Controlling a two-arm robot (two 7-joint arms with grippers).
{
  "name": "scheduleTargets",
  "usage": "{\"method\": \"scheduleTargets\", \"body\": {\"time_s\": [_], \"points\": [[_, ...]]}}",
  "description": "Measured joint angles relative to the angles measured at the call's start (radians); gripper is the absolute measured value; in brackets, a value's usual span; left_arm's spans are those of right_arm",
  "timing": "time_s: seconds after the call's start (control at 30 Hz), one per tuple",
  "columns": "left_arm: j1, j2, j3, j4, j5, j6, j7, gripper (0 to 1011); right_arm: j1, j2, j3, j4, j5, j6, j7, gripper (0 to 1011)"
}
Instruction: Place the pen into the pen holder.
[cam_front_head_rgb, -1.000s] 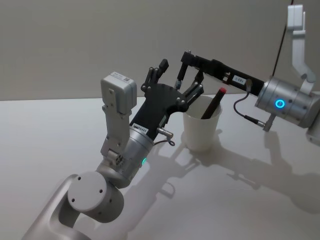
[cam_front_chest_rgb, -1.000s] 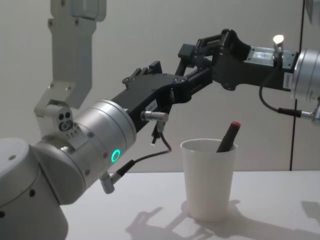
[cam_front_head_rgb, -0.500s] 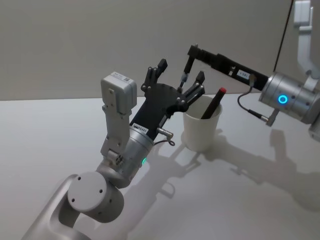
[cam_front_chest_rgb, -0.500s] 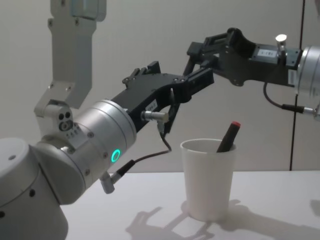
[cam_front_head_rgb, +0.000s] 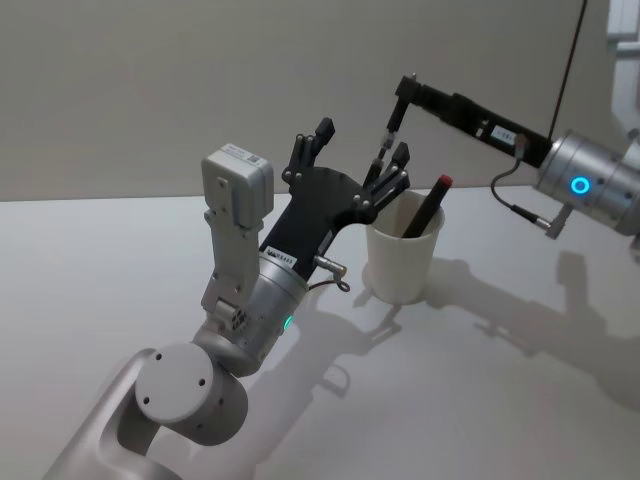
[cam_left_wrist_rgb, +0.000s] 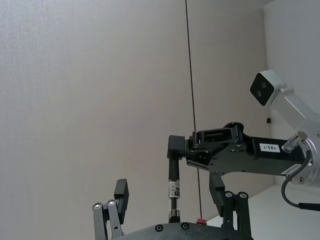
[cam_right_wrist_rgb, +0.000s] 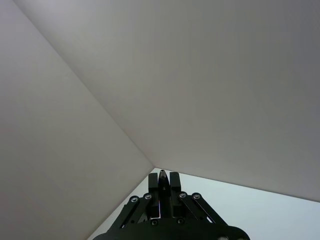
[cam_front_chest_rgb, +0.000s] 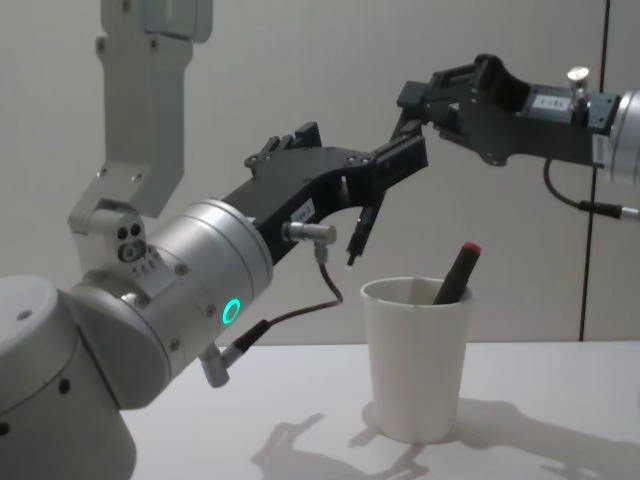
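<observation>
My right gripper (cam_front_head_rgb: 402, 85) is shut on the top of a thin dark pen (cam_front_head_rgb: 386, 140) that hangs at a slant, its lower end toward the left. The pen (cam_front_chest_rgb: 358, 235) ends a little above and just left of the rim of the pen holder (cam_front_chest_rgb: 417, 360), a white paper cup (cam_front_head_rgb: 404, 255) on the table. A dark red-capped marker (cam_front_head_rgb: 428, 205) leans inside the cup. My left gripper (cam_front_head_rgb: 360, 150) is open, raised beside the cup, and the pen (cam_left_wrist_rgb: 173, 190) hangs between its spread fingers without touching them. The right wrist view shows my right gripper (cam_right_wrist_rgb: 161, 176) closed.
My left arm's big grey elbow and wrist (cam_front_head_rgb: 240, 300) fill the near left of the table (cam_front_head_rgb: 500, 400). The right arm (cam_front_head_rgb: 590, 185) reaches in from the right, well above the tabletop. A plain wall stands behind the table.
My right gripper has risen and drawn back to the right, carrying the pen with it. The left arm, the cup and the marker have not moved.
</observation>
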Motion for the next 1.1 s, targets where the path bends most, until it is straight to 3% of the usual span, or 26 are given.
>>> {"method": "scheduleTargets", "body": {"time_s": [0.23, 0.67, 0.87, 1.1], "points": [[0.0, 0.0, 0.0, 0.0, 0.0, 0.0, 0.0, 1001, 0.015, 0.004, 0.009, 0.017, 0.006, -0.007, 0.015, 120], [0.0, 0.0, 0.0, 0.0, 0.0, 0.0, 0.0, 1001, 0.038, 0.02, 0.039, 0.006, 0.009, -0.107, 0.024, 120], [0.0, 0.0, 0.0, 0.0, 0.0, 0.0, 0.0, 1001, 0.04, 0.037, 0.051, -0.027, -0.041, -0.158, 0.019, 120], [0.0, 0.0, 0.0, 0.0, 0.0, 0.0, 0.0, 1001, 0.04, 0.055, 0.054, -0.063, -0.11, -0.179, 0.025, 119]]}}
